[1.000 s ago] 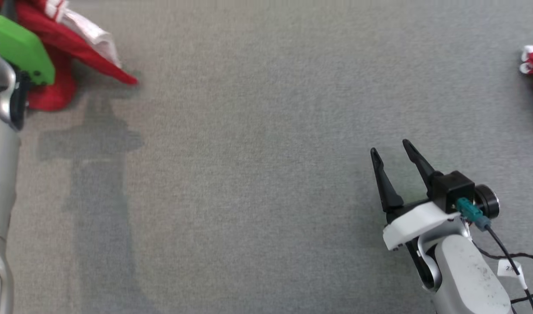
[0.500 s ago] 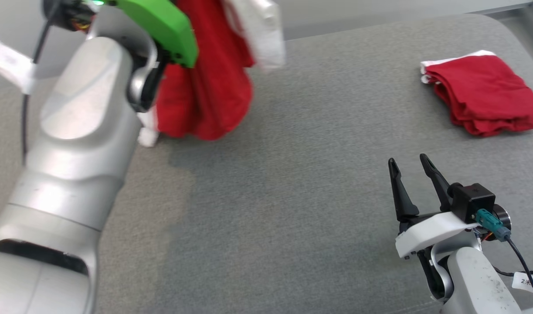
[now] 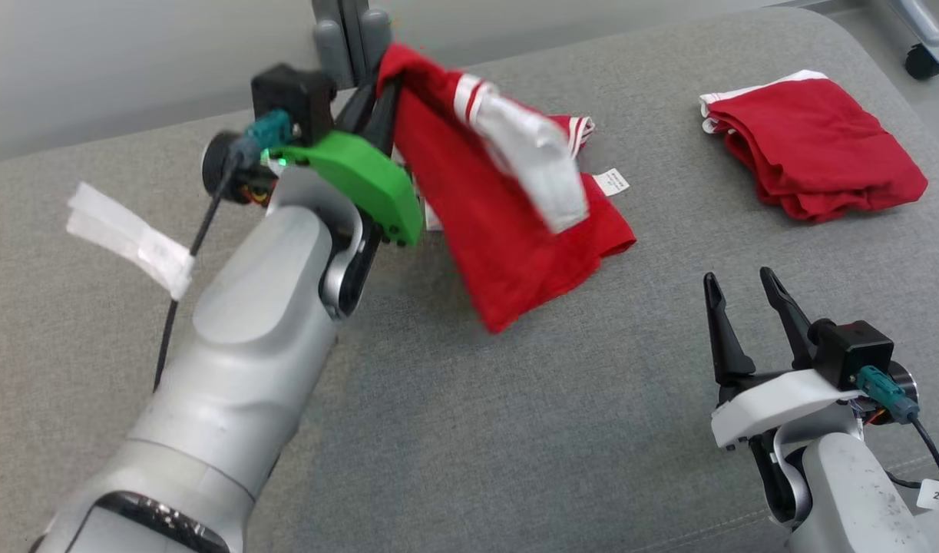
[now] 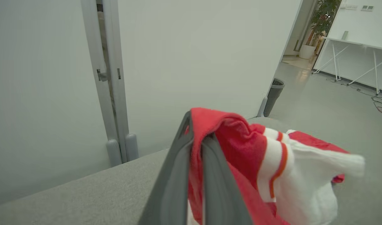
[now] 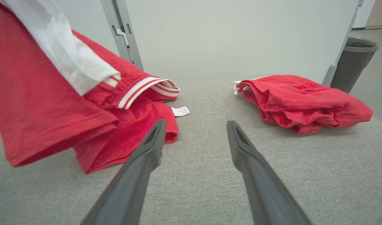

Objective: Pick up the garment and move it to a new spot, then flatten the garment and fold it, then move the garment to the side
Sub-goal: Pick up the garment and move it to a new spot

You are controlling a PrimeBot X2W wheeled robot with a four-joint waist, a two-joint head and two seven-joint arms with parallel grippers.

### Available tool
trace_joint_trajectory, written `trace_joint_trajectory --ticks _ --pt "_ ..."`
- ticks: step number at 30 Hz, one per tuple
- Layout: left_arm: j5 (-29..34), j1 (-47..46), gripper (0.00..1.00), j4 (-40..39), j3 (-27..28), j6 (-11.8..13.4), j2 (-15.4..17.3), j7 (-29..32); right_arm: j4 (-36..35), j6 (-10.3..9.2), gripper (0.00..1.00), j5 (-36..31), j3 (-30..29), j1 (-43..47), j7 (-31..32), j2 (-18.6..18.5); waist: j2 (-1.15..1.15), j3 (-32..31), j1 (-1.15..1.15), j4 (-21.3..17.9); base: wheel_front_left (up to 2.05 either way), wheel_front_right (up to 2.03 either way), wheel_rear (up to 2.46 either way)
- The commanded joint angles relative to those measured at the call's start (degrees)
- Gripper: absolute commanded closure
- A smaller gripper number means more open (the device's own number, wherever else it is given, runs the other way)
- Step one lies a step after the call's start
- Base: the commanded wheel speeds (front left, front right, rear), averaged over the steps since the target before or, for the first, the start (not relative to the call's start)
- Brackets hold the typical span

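Where the wide grey fabric-covered tabletop (image 3: pixel 515 430) stretches out, the red garment with white striped trim (image 3: pixel 507 223) hangs near the middle, pinched tight in the left gripper (image 3: pixel 381 92) and partly draped on the surface. A folded red cloth pile (image 3: pixel 815 153) lies far right. The right gripper (image 3: pixel 739 276) hovers near me, fingers spread wide, holding nothing.

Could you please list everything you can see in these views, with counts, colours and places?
Loose garment: one, red and white, hanging from the left end effector.
Folded garment: one, red, far right of the surface.
Padded surface: one, grey, under both garments.
Bin: one, dark grey, on the floor beyond.
Partition post: one, pale grey, behind the surface.
Left end effector: one, dark, shut on the loose garment.
Right end effector: one, dark, open, near right.
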Motion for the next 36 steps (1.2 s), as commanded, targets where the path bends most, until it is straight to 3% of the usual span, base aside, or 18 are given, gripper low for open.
trace_joint_trajectory --ticks 1,6,13,17,18,19,20,21,22,26,36 --pt "0.77 2.81 1.00 1.46 -0.30 0.84 0.24 -1.00 -0.18 -0.09 0.00 0.12 -0.32 0.04 -0.26 -0.21 0.00 0.81 0.00 0.72 0.00 0.00 0.00" --pt "1.07 10.99 1.00 5.48 1.80 2.50 2.60 -2.20 -0.18 -0.09 0.00 -0.34 -0.99 0.14 -0.26 -0.21 0.00 1.52 0.00 1.92 0.00 0.00 0.00" --pt "3.00 21.37 1.00 2.37 7.98 3.84 5.47 -2.16 0.31 -0.09 0.00 -1.43 -1.63 0.50 -0.27 -0.21 0.00 1.89 0.00 4.31 0.00 0.00 0.00" --pt "4.93 25.49 0.98 0.35 10.62 3.86 5.16 -2.17 0.60 -0.09 0.00 -1.79 -1.55 0.62 -0.27 -0.22 0.00 1.68 0.00 5.29 0.00 0.00 0.00" --pt "5.45 26.18 0.84 -0.03 11.06 3.72 5.04 -2.16 0.67 -0.09 0.00 -1.87 -1.40 0.61 -0.27 -0.21 0.00 1.64 0.00 5.42 0.00 0.00 0.00" --pt "6.10 26.91 0.62 -0.57 11.62 3.50 4.84 -2.17 0.74 -0.09 0.00 -1.90 -1.26 0.59 -0.27 -0.21 0.00 1.55 0.00 5.61 0.00 0.00 0.00" --pt "6.60 27.46 0.51 -1.10 12.05 3.49 4.67 -2.16 0.82 -0.09 0.00 -1.97 -1.16 0.62 -0.27 -0.22 0.00 1.41 0.00 5.75 0.00 0.00 0.00" --pt "7.27 28.11 0.04 -2.03 12.66 3.37 4.48 -2.17 0.92 -0.09 0.00 -2.03 -1.11 0.70 -0.27 -0.22 0.00 1.23 0.00 5.86 0.00 0.00 0.00" --pt "8.03 28.57 0.00 -3.07 13.37 3.49 4.40 -2.18 1.02 -0.09 0.00 -2.06 -1.06 0.79 -0.27 -0.22 0.00 1.03 0.00 5.96 0.00 0.00 0.00" --pt "12.51 32.32 0.00 -8.55 16.55 3.63 4.32 -2.10 1.34 -0.09 0.00 -2.14 -0.74 1.14 -0.27 -0.22 0.00 -0.07 0.00 6.12 0.00 0.00 0.00" --pt "20.04 41.19 0.00 -18.38 22.70 1.07 3.09 -2.10 1.40 -0.09 0.00 -4.00 -1.43 2.60 -0.27 -0.21 0.00 -4.65 0.00 7.28 0.00 0.00 0.00"
